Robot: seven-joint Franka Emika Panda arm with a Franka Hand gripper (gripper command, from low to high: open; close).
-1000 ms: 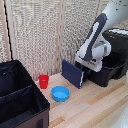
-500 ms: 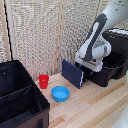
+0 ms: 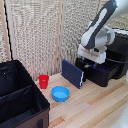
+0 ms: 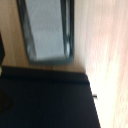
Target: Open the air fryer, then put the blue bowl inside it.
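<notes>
The black air fryer [image 3: 114, 52] stands at the exterior view's right, with a low black drawer part [image 3: 102, 75] sticking out in front of it. My gripper [image 3: 89, 64] hangs at the front of that drawer, below the white arm. Its fingers are too dark and small to read, and I cannot make out the air fryer handle. The blue bowl [image 3: 60, 93] sits empty on the wooden table, well apart from the gripper. The wrist view shows a grey panel in a dark frame [image 4: 47, 30] above a black surface [image 4: 45, 100], with no fingers clearly visible.
A dark navy slab [image 3: 72, 73] stands upright between the bowl and the drawer. A red cup [image 3: 44, 81] stands behind the bowl. A black fabric bin [image 3: 17, 100] fills the exterior view's left. A slatted screen [image 3: 45, 35] backs the table.
</notes>
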